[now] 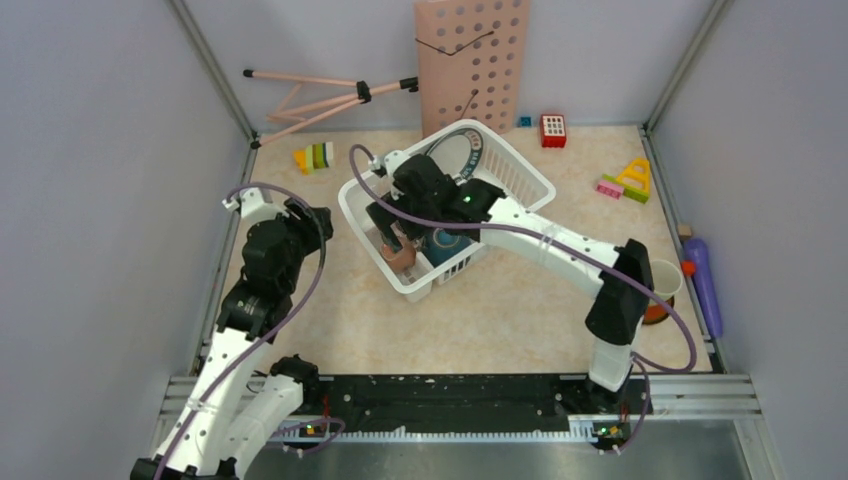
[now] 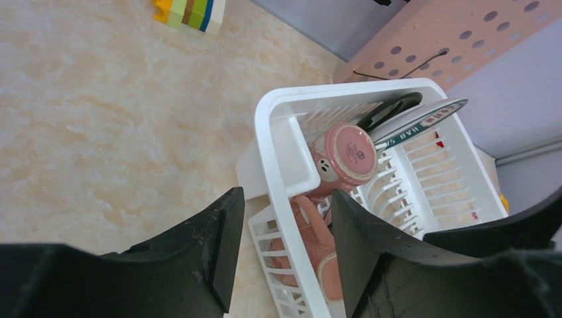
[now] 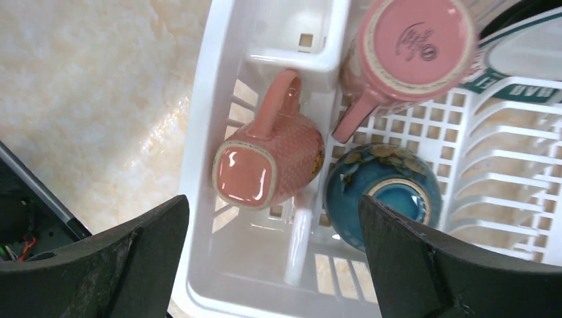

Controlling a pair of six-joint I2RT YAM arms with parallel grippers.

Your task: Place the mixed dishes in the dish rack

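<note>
The white dish rack (image 1: 520, 175) stands mid-table. Inside it lie a pink mug with a square base (image 3: 265, 165), bottom up, a second pink cup (image 3: 414, 46), a blue bowl (image 3: 384, 195) turned over, and a teal-rimmed plate (image 3: 523, 66) upright in the dividers. My right gripper (image 3: 273, 212) hovers open over the rack's near-left corner, holding nothing. My left gripper (image 2: 286, 195) is open just left of the rack, and the rack's side wall (image 2: 285, 159) shows between its fingers. A light green mug (image 1: 662, 280) sits on an orange plate (image 1: 657, 312) at the right edge.
A purple cylinder (image 1: 705, 285) lies by the right wall. Toy blocks sit at the back left (image 1: 315, 157), back (image 1: 553, 130) and back right (image 1: 628, 182). A pink perforated board (image 1: 472, 65) and a pink tripod (image 1: 320, 95) lean at the back wall.
</note>
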